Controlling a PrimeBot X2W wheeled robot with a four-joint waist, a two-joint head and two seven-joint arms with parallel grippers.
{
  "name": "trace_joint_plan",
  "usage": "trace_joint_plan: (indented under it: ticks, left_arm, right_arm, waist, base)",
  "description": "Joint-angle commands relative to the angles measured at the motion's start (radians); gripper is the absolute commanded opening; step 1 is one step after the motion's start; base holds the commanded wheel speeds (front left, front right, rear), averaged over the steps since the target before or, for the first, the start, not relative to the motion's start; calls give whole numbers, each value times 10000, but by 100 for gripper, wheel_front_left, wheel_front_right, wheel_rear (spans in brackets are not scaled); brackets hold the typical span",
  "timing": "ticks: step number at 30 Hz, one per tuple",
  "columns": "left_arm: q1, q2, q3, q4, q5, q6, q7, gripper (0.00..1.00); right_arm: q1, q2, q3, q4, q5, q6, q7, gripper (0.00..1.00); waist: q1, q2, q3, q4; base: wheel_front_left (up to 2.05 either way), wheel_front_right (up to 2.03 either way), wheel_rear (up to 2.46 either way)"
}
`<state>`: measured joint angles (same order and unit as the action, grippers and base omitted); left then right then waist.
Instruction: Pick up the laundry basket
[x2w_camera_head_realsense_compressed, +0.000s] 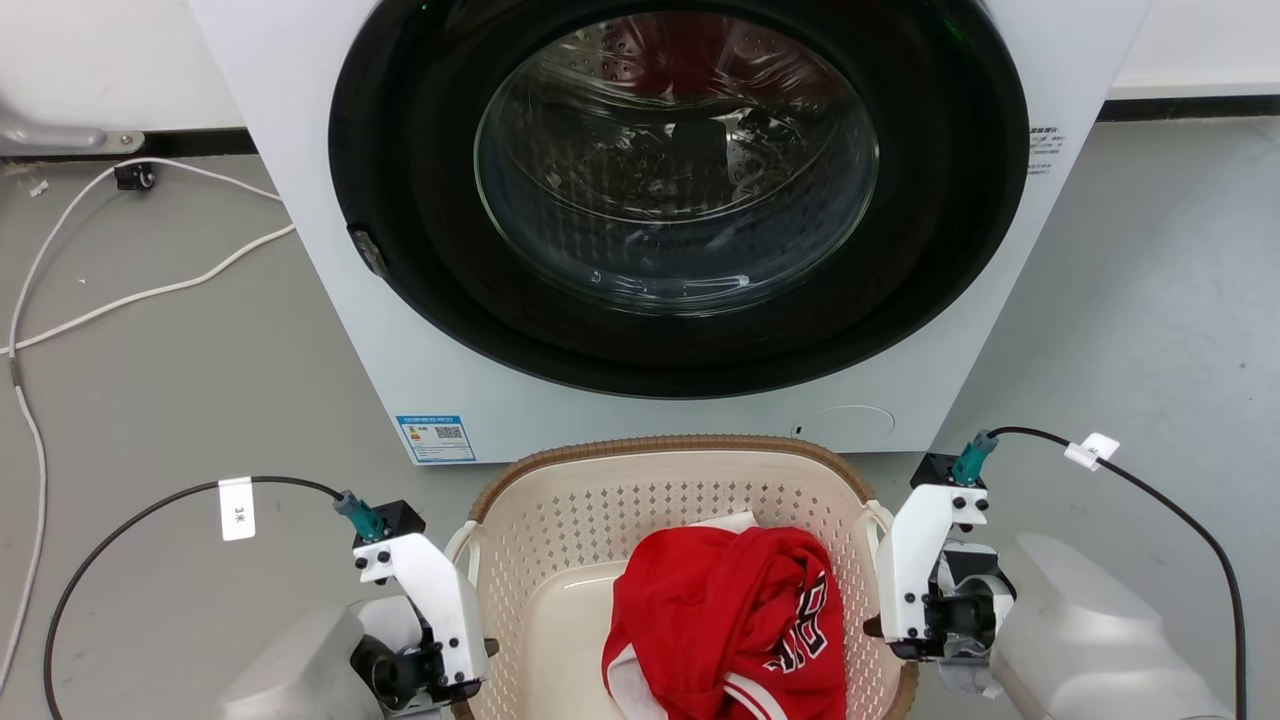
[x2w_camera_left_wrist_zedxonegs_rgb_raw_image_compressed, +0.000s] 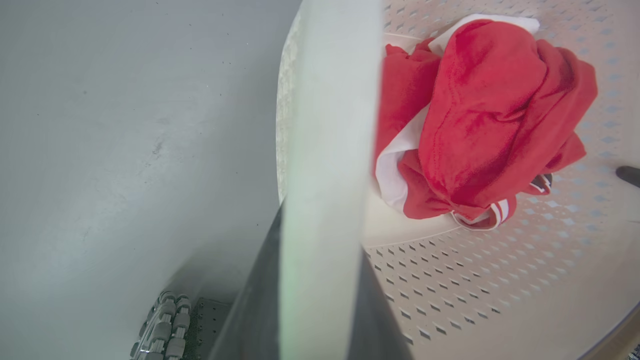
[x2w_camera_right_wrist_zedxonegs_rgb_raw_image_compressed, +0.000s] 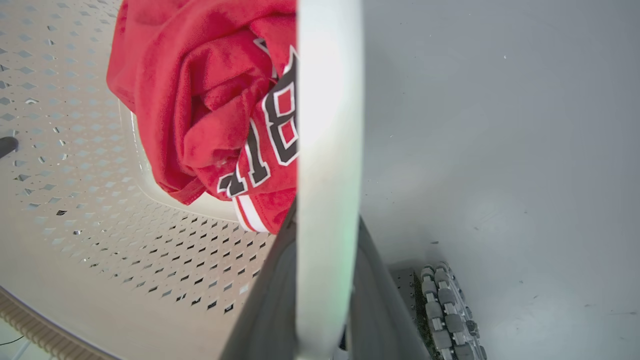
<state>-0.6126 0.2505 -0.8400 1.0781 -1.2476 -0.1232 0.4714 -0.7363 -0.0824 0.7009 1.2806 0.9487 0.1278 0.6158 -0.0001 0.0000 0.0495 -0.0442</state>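
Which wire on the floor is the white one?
The white wire snaking over the floor left of the washing machine. The left arm's wire and the right arm's wire are black, each with a white tag.

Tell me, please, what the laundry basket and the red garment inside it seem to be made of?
Laundry basket: probably moulded plastic with a matt cream finish, judging by its smooth walls and evenly spaced holes. Its brown rim looks woven but is likely also plastic. Red garment: soft knit fabric, perhaps a sports jersey, judging by its limp folds.
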Motion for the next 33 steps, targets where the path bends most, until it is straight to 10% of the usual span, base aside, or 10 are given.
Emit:
trace_joint_plan:
  ticks: [1,33]
  left_arm:
    - [95,-94,5,-91,-131,-131,-50,0]
    - [186,28,-319,-129,-581,-133,-292,0]
  right_arm:
    - [134,67,3,-17,61,53,-37,0]
    - [250,131,-87,66,146,53,-156,0]
  waist:
    - [1,0,-9,-2]
    - [1,0,-97,-18]
  base:
    - [0,0,0]
    - [0,0,0]
